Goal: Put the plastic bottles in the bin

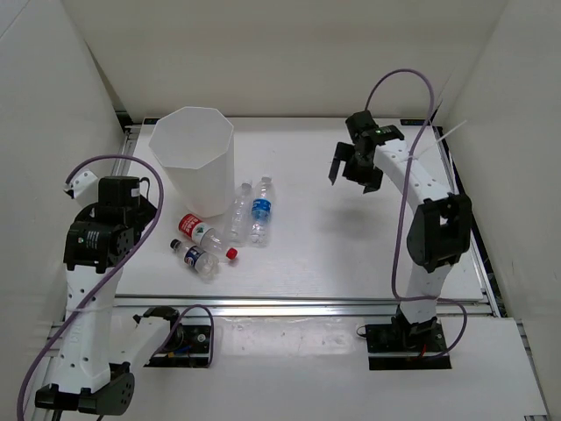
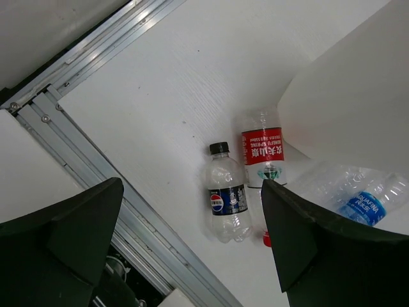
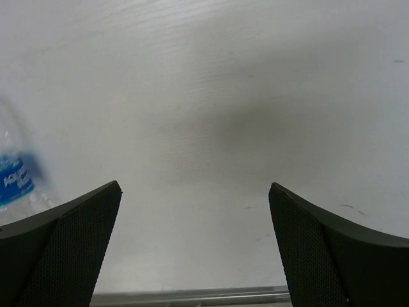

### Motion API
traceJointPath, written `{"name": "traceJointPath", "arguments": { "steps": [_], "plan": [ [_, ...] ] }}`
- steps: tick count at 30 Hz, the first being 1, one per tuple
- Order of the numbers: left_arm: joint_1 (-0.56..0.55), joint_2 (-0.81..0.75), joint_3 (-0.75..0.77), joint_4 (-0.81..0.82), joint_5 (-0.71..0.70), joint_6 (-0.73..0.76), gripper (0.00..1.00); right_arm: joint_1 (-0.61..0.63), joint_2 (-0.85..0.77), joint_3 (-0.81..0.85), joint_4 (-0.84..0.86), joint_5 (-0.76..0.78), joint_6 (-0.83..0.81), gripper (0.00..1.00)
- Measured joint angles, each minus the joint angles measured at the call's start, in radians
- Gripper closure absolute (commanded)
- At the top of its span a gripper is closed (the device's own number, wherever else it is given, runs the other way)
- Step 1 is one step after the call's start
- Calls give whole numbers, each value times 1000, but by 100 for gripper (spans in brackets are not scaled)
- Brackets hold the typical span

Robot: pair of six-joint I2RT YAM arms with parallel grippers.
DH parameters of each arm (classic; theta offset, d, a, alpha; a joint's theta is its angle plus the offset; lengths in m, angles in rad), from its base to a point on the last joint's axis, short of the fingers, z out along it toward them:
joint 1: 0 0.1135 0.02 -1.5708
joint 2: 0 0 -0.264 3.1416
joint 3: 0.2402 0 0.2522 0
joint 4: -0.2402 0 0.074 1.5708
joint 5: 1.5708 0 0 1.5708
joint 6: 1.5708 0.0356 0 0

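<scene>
Top external view is showing four plastic bottles (image 1: 223, 230) lying beside the bin (image 1: 197, 180) near the far-left corner of the table (image 1: 351, 246), as the left gripper (image 2: 192, 184) and right gripper (image 1: 353, 178), fingers apart and empty, are hovering ahead of what looks like a first descent onto a bottle.

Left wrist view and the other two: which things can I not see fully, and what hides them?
Left wrist: the bin is cut off at the right edge; a finger of the left gripper covers part of the blue-labelled bottle.
Right wrist: that bottle is blurred and cut by the left edge.
Top external: the print on the red-labelled bottle is too small to read; the bin's near wall hides its floor.
</scene>
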Motion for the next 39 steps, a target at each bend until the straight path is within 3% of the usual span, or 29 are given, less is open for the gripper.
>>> {"name": "traceJointPath", "arguments": {
  "steps": [15,24,33,36,37,39],
  "plan": [
    [-42,-56,-100,65,-11,43,0,46,344,106,242,-664,-13,0],
    [-42,-106,-137,90,18,75,0,102,564,257,379,-859,60,0],
    [-42,-96,-137,67,18,61,0,170,656,344,425,-1002,89,0],
    [-42,-91,-137,65,18,60,0,182,669,348,434,-1035,90,13],
    [-42,-90,-137,62,17,60,0,185,672,348,435,-1040,91,31],
    [-42,-90,-141,60,16,58,0,187,677,337,437,-1044,85,44]
  ]
}}
